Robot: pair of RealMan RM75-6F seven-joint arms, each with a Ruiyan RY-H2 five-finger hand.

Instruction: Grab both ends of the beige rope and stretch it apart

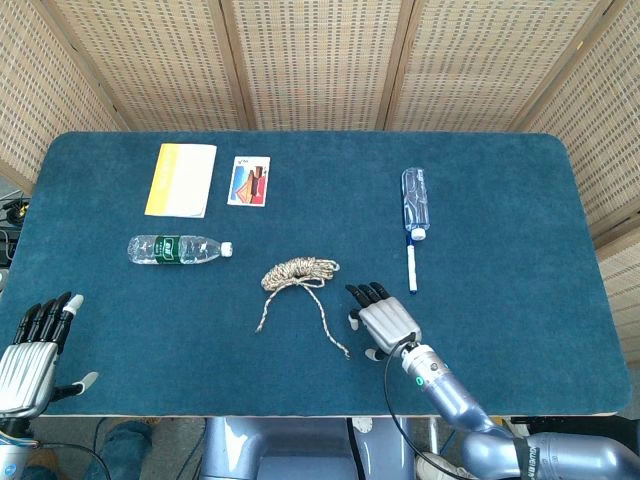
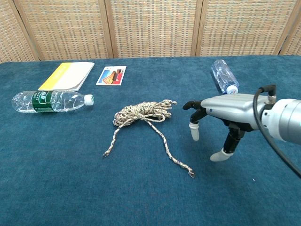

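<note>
The beige rope (image 1: 300, 275) lies near the middle of the blue table (image 1: 500, 330), a coiled bundle with two loose tails trailing toward the near edge. The right hand (image 1: 383, 322) hovers just at the rope's 3 o'clock, palm down, fingers spread and holding nothing; the nearer tail end (image 2: 190, 173) lies just off its thumb, not touching. The left hand (image 1: 30, 345) sits far out at 8 o'clock from the rope, at the table's near left corner, fingers apart and empty too.

There is open cloth between the tails and the near edge, and wide bare stretches to either side of the rope. At 10 o'clock lies a green-labelled bottle (image 1: 178, 249), at 2 o'clock a marker (image 1: 411, 268) and a clear bottle (image 1: 415, 203).

The bundle's long axis runs left to right, slightly rising toward the right; the tails splay from it toward 7 and 5 o'clock.
</note>
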